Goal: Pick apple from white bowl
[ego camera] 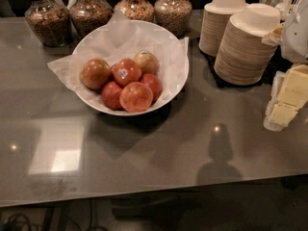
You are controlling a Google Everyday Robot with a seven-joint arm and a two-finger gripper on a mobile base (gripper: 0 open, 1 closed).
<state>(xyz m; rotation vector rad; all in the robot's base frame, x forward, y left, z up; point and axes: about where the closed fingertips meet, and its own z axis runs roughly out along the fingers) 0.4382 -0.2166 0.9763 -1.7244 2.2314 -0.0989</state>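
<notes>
The white bowl [171, 42], wide and lined with crinkled white paper, stands at the back left of the grey counter and holds several apples. The apple [96, 73], large and mottled red-orange with a yellow-green side, lies at the bowl's left. Next to it is a red apple with a blue-white sticker [126, 71], and a paler yellowish apple [147, 61] lies behind. Others sit in front. My gripper [284, 105], white with pale yellow pads, is at the right edge of the view, far right of the bowl and touching nothing.
Several glass jars of grains [48, 18] stand behind the bowl. Two stacks of beige disposable bowls [245, 47] stand at the back right, between bowl and gripper. The counter's front edge [144, 194] runs along the bottom.
</notes>
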